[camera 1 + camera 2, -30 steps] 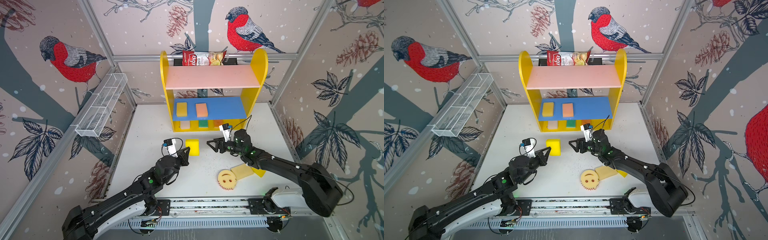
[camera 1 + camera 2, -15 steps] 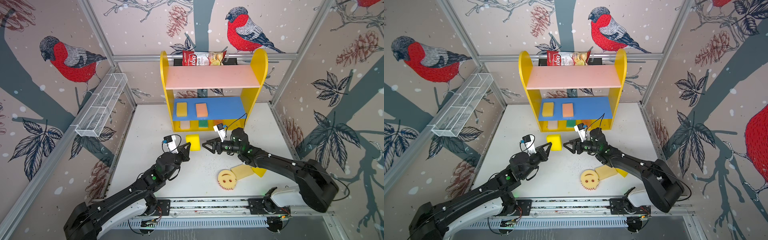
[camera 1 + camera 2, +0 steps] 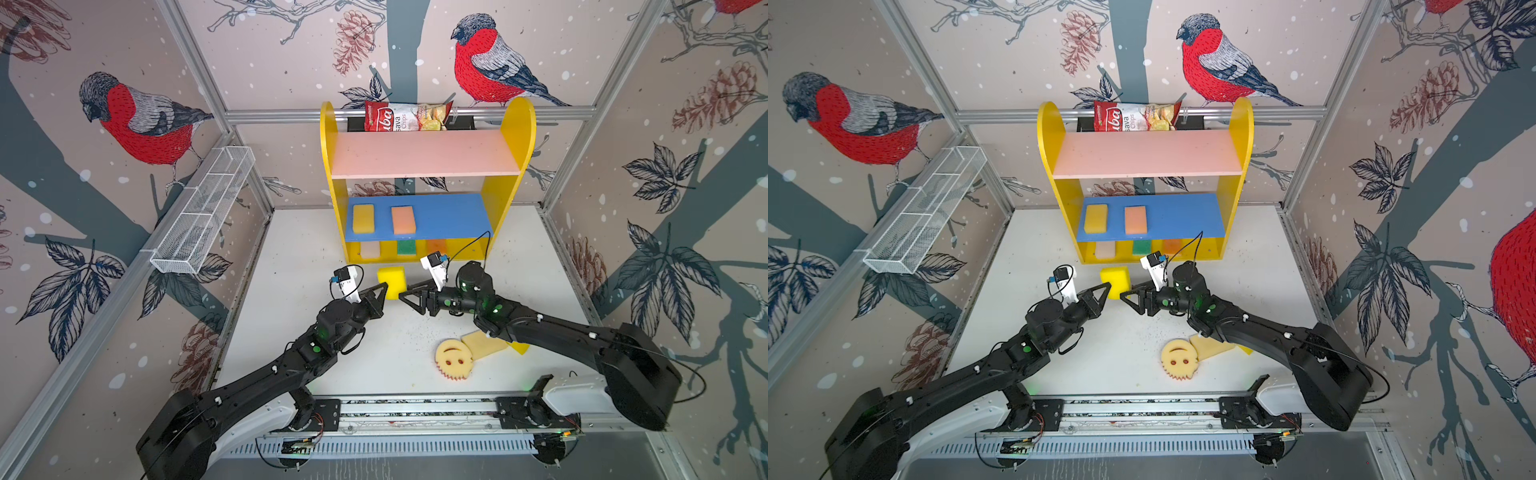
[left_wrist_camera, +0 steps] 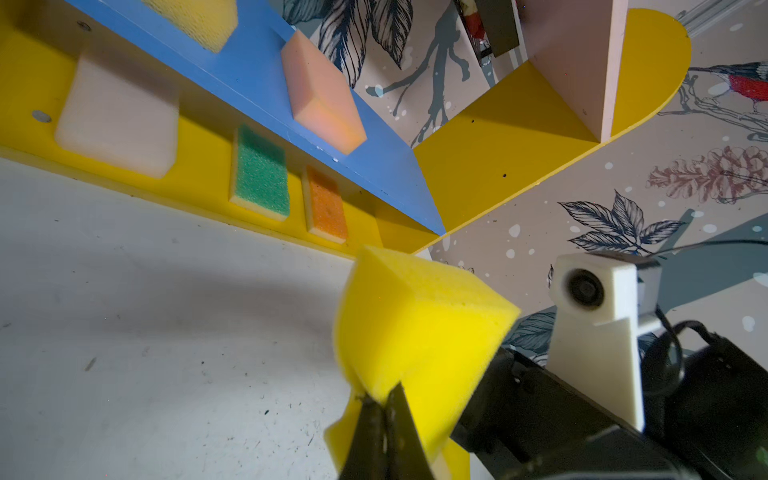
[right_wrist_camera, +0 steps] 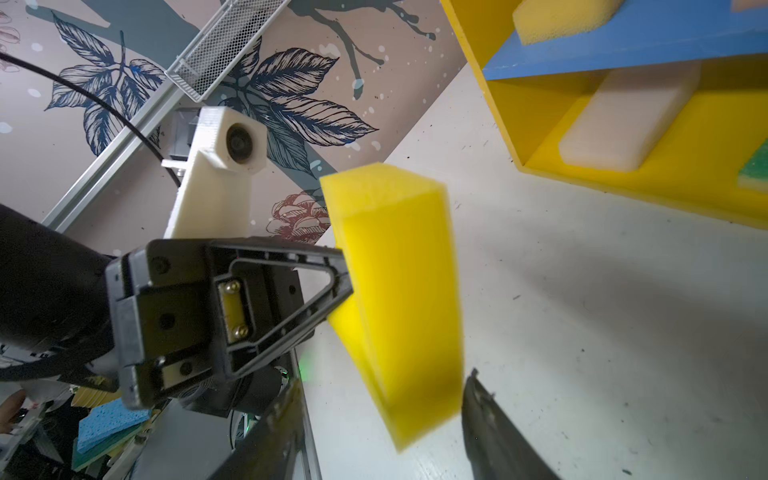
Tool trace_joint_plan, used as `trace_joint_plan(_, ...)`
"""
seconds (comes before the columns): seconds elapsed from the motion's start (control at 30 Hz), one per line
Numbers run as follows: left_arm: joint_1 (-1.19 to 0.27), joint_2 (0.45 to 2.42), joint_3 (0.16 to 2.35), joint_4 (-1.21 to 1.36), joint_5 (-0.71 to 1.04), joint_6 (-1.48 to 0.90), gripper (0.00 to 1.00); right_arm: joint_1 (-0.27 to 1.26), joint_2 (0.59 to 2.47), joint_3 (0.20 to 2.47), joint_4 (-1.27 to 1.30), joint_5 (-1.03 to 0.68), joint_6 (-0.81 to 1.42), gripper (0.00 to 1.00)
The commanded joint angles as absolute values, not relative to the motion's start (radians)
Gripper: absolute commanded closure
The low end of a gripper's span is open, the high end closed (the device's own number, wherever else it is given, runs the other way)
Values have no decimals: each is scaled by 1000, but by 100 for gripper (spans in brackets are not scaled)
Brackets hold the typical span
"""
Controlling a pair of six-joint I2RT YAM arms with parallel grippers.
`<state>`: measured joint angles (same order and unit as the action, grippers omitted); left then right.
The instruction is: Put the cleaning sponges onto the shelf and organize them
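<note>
My left gripper [image 3: 384, 286] [image 4: 384, 399] is shut on one edge of a bright yellow sponge [image 3: 392, 280] [image 5: 399, 291], holding it above the table before the shelf [image 3: 511, 137]. My right gripper [image 3: 405, 297] [image 5: 382, 386] is open, one finger on each side of the sponge's other end, apart from it. The blue board [image 3: 453, 216] carries a yellow sponge [image 3: 363, 218] and a peach sponge [image 3: 403, 219]. Cream [image 3: 370, 249], green [image 3: 406, 247] and orange [image 3: 435, 245] sponges lie on the base. A smiley sponge [image 3: 453, 359] and a pale yellow sponge [image 3: 484, 344] rest on the table.
A red-and-white chips bag [image 3: 407, 116] lies behind the pink top board. A white wire-mesh rack [image 3: 203, 216] hangs on the left wall. A small yellow piece [image 3: 519, 347] peeks out under my right arm.
My left gripper has carried the yellow sponge a little toward the shelf. My right gripper has moved left until its open fingers straddle the sponge.
</note>
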<state>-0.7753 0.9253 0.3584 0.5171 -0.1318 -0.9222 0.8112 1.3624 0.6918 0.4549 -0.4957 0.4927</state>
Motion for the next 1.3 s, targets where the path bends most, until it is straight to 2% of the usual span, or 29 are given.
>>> trace_joint_plan(0.0,-773,936,353,610,-99,-952,100,815,1392,712,481,-469,485,44)
trace_joint_plan(0.1,-772,937,347,622,-91,-963,100,814,1399,708,505,-462,498,50)
trace_joint_plan(0.13,-772,936,344,626,-89,-966,100,813,1398,706,510,-459,501,58)
trace_joint_plan(0.23,-770,933,341,626,-90,-968,100,813,1389,709,506,-438,496,94)
trace_joint_plan(0.27,-770,930,337,623,-90,-969,94,810,1384,712,495,-421,490,100)
trace_joint_plan(0.3,-769,928,335,624,-89,-971,84,805,1378,717,479,-410,483,100)
trace_joint_plan(0.33,-770,923,332,622,-89,-969,69,793,1374,729,456,-397,477,100)
trace_joint_plan(0.37,-770,914,327,621,-89,-967,47,777,1370,742,427,-388,472,100)
trace_joint_plan(0.4,-769,907,324,613,-91,-966,30,759,1368,756,397,-383,465,100)
trace_joint_plan(0.43,-770,894,318,597,-99,-966,21,735,1363,775,359,-373,457,100)
trace_joint_plan(0.47,-769,880,317,580,-106,-966,15,709,1360,793,320,-363,449,100)
trace_joint_plan(0.53,-768,849,306,548,-121,-964,10,660,1356,831,252,-357,428,100)
trace_joint_plan(0.67,-762,771,303,446,-146,-946,4,578,1390,943,80,-322,371,100)
trace_joint_plan(0.87,-754,666,299,296,-201,-921,3,523,1496,1115,-146,-208,274,100)
trace_joint_plan(1.07,-735,616,275,243,-224,-900,3,517,1569,1201,-187,-74,214,100)
trace_joint_plan(1.27,-661,633,296,237,-160,-865,3,495,1644,1325,-245,-22,172,100)
